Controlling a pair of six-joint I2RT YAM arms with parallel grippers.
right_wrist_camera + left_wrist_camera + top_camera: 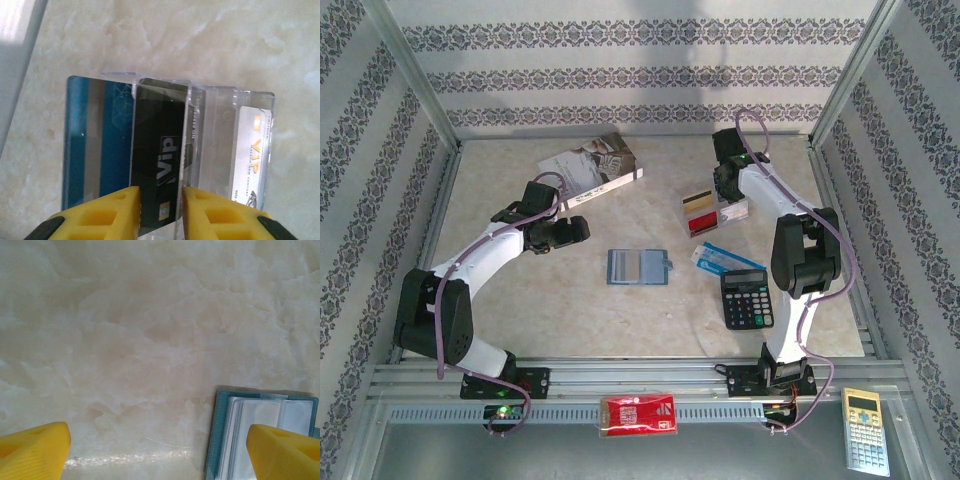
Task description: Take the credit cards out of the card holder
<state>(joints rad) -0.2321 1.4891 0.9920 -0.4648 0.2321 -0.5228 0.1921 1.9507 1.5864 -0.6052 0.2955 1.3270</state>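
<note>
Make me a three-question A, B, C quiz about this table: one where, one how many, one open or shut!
1. Where is the book? A back left. B front right. C in the middle.
2. How many calculators? A one. B two. C five.
3. The card holder is: A folded shut. B open flat. C standing up.
Answers: 1 A: it lies by the far edge, left of centre. 2 B: one black calculator, one gold calculator. 3 B: its clear pockets face up.
</note>
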